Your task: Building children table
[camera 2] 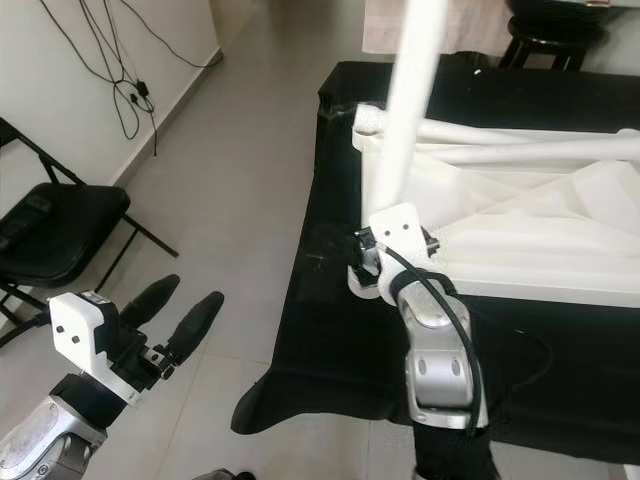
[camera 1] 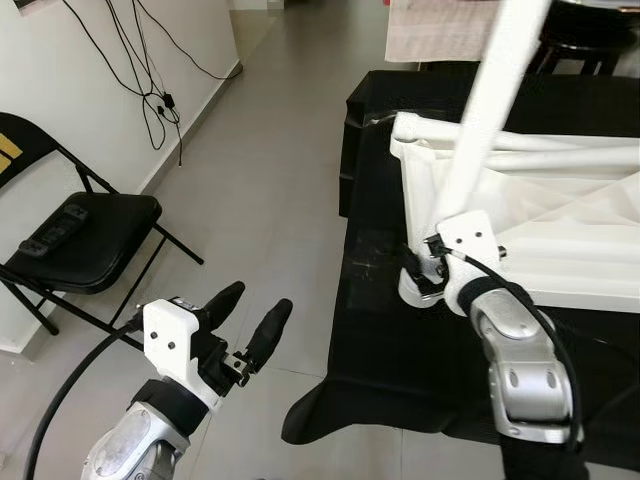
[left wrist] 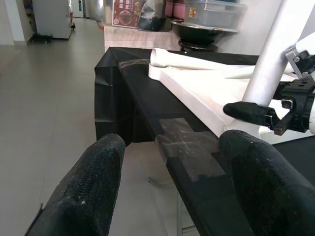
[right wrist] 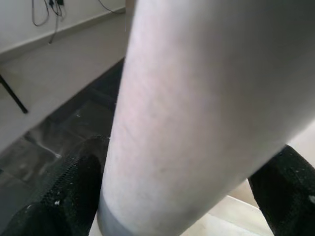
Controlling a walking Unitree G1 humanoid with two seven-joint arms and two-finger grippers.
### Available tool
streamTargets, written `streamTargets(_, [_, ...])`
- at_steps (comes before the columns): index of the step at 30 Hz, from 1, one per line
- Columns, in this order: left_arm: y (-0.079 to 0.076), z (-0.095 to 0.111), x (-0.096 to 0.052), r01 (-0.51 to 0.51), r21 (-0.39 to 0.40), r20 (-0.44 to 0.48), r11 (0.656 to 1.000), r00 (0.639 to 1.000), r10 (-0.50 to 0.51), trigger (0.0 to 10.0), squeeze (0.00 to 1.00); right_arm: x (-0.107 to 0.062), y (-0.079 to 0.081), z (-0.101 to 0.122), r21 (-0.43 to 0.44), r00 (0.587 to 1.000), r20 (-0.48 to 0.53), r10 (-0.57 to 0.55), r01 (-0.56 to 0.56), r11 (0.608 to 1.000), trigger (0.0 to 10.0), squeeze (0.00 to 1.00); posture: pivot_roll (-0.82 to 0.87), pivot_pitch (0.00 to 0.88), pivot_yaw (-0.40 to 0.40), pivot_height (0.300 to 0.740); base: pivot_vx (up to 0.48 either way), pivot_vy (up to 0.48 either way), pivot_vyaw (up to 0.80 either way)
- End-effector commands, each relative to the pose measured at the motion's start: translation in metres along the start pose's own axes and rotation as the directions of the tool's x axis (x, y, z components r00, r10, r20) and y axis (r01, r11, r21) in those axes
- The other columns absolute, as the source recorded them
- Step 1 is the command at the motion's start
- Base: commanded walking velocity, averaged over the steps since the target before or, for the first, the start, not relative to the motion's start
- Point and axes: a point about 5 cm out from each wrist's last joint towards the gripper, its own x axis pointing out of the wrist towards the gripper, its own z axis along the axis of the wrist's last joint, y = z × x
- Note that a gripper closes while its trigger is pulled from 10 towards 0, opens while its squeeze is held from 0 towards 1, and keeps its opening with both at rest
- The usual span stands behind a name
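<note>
A white children's tabletop (camera 1: 560, 235) lies upside down on a table under a black cloth (camera 1: 390, 340), with its white frame tubes along the far side. A white table leg (camera 1: 490, 110) stands upright at the tabletop's near left corner. My right gripper (camera 1: 425, 270) is shut on the leg's lower end, just above the corner socket. In the right wrist view the leg (right wrist: 197, 108) sits between the black fingers (right wrist: 59, 196). My left gripper (camera 1: 255, 315) hangs open over the floor, left of the table, holding nothing.
A black folding chair (camera 1: 75, 240) stands at the left by a white wall with dangling cables (camera 1: 155, 100). Grey tile floor (camera 1: 260, 180) runs between chair and table. Clear tape patches (left wrist: 189, 147) lie on the cloth's left edge. A black stool (camera 2: 555, 35) stands beyond the table.
</note>
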Motion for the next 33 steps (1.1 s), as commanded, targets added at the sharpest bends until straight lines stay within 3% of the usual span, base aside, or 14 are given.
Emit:
streamTargets(1, [0.001,-0.003,-0.002,-0.009,-0.004,-0.008,1.000,1.000,0.009,10.0,0.00,-0.005,-0.014,-0.013,-0.005,0.994,-0.066,-0.086,0.086,0.996,10.0,1.00,-0.07,0.118,0.011,0.740,0.000,0.000,0.00])
streamTargets(7, [0.000,-0.005,-0.003,-0.007,-0.005,-0.009,1.000,1.000,0.007,10.0,0.00,-0.014,-0.001,-0.019,-0.018,0.990,-0.140,0.014,-0.017,1.000,10.0,1.00,-0.06,0.114,0.001,0.740,0.000,0.000,0.00])
streamTargets(8, [0.000,-0.006,-0.003,-0.003,-0.007,-0.011,1.000,1.000,0.003,10.0,0.00,-0.021,0.007,-0.027,0.071,0.979,-0.185,0.086,-0.074,0.995,10.0,0.93,-0.06,0.114,-0.001,0.740,0.000,0.000,0.00])
streamTargets(10, [0.000,-0.006,-0.003,-0.003,-0.007,-0.011,1.000,1.000,0.003,10.0,0.00,-0.021,0.007,-0.027,0.071,0.979,-0.185,0.086,-0.074,0.995,10.0,0.93,-0.06,0.114,-0.001,0.740,0.000,0.000,0.00])
streamTargets(11, [0.000,-0.006,-0.003,-0.002,-0.007,-0.013,1.000,1.000,0.002,10.0,0.00,-0.025,0.011,-0.031,0.165,0.972,-0.201,0.118,-0.085,0.983,10.0,0.83,-0.06,0.112,-0.007,0.740,0.000,0.000,0.00])
streamTargets(12, [-0.001,-0.006,-0.003,-0.001,-0.007,-0.014,1.000,1.000,0.001,10.0,0.00,-0.027,0.014,-0.029,0.264,0.975,-0.156,0.160,-0.115,0.958,10.0,0.45,-0.06,0.115,-0.010,0.740,0.000,0.000,0.00])
streamTargets(13, [-0.001,-0.006,-0.003,-0.001,-0.007,-0.014,1.000,1.000,0.001,10.0,0.00,-0.027,0.014,-0.029,0.264,0.975,-0.156,0.160,-0.115,0.958,10.0,0.45,-0.06,0.115,-0.010,0.740,0.000,0.000,0.00])
streamTargets(14, [-0.001,-0.005,-0.003,-0.002,-0.006,-0.015,1.000,1.000,0.002,10.0,0.00,-0.032,0.018,-0.024,0.331,0.974,-0.067,0.217,-0.184,0.926,10.0,0.00,-0.06,0.117,-0.010,0.740,0.000,0.000,0.00])
streamTargets(22, [0.001,-0.004,-0.004,-0.020,0.000,-0.022,1.000,1.000,0.020,10.0,0.00,-0.061,0.038,-0.025,0.355,0.882,0.089,0.463,-0.462,0.813,10.0,0.00,-0.07,0.122,-0.002,0.740,0.000,0.000,0.00])
streamTargets(24, [0.003,-0.004,-0.003,-0.039,0.008,-0.031,0.999,0.999,0.039,10.0,0.00,-0.079,0.049,-0.018,0.333,0.747,0.164,0.644,-0.657,0.676,10.0,0.00,-0.08,0.125,0.002,0.740,0.000,0.000,0.00])
streamTargets(25, [0.003,-0.004,-0.003,-0.039,0.008,-0.031,0.999,0.999,0.039,10.0,0.00,-0.079,0.049,-0.018,0.333,0.747,0.164,0.644,-0.657,0.676,10.0,0.00,-0.08,0.125,0.002,0.740,0.000,0.000,0.00])
streamTargets(26, [0.005,-0.004,-0.003,-0.051,0.009,-0.037,0.999,0.998,0.051,10.0,0.00,-0.083,0.054,-0.012,0.322,0.678,0.200,0.707,-0.728,0.606,10.0,0.00,-0.08,0.124,0.006,0.740,0.000,0.000,0.00])
streamTargets(30, [0.008,-0.003,0.000,-0.085,0.022,-0.040,0.996,0.996,0.085,10.0,0.00,-0.068,0.059,0.004,0.284,0.670,0.253,0.698,-0.741,0.609,10.0,0.00,-0.05,0.124,0.002,0.740,0.000,0.000,0.00])
streamTargets(33, [0.017,0.003,0.005,-0.197,0.064,-0.007,0.978,0.980,0.198,10.0,0.00,-0.023,0.070,0.022,0.283,0.801,0.306,0.515,-0.593,0.753,10.0,0.00,0.00,0.119,0.005,0.740,0.000,0.000,0.00])
